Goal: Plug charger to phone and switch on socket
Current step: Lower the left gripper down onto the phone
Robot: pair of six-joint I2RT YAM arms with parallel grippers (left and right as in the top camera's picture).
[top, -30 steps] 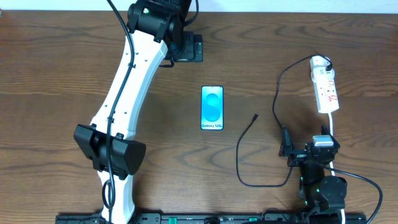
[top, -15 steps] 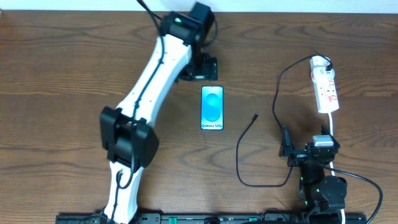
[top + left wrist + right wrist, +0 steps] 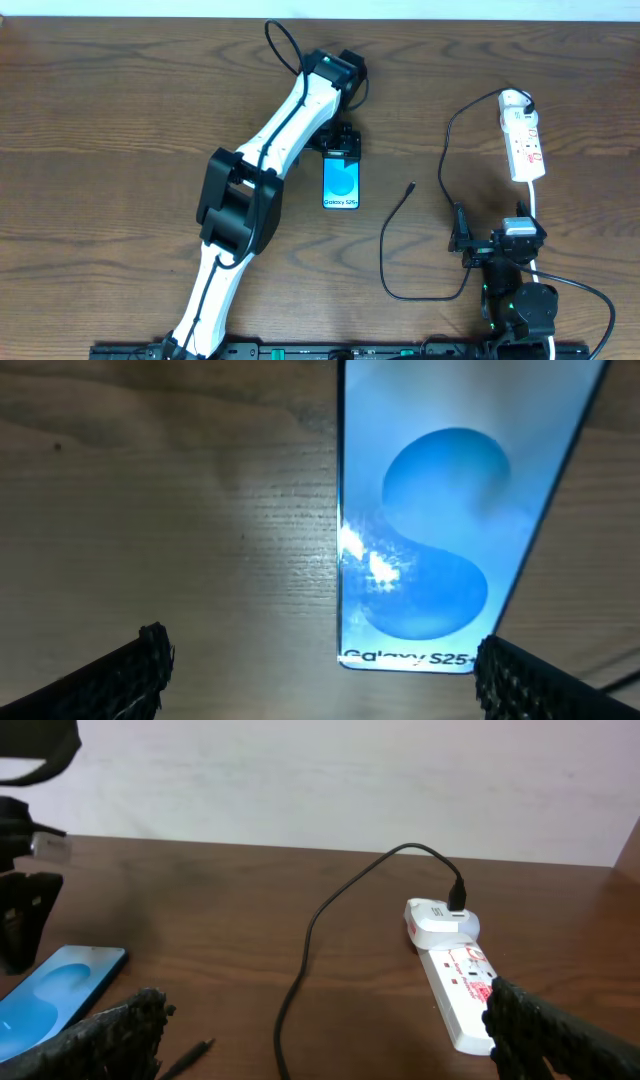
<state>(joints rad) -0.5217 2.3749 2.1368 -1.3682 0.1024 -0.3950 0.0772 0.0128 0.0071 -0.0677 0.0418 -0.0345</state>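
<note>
The phone point(image 3: 341, 185) lies flat mid-table with its light-blue screen lit; the left wrist view shows it point(image 3: 450, 510) close below. My left gripper point(image 3: 341, 146) hovers open over the phone's far end, fingers point(image 3: 150, 655) wide apart and nothing between them. The charger's black cable point(image 3: 385, 250) loops right of the phone, its loose tip point(image 3: 412, 187) on the wood. Its other end sits in a white adapter point(image 3: 515, 100) on the white socket point(image 3: 525, 148) at the far right. My right gripper point(image 3: 495, 238) is held open above the table, short of the socket point(image 3: 465, 982) and the cable point(image 3: 310, 935).
A white cord point(image 3: 537, 205) runs from the socket toward the right arm's base. The left arm's white links point(image 3: 270, 150) stretch diagonally across the left half of the wooden table point(image 3: 100, 120). A pale wall point(image 3: 300, 770) stands behind the table.
The left arm has swung right and come nearer, bringing its open gripper from the far left-centre to above the phone's far end. The right arm, cable and socket have not moved.
</note>
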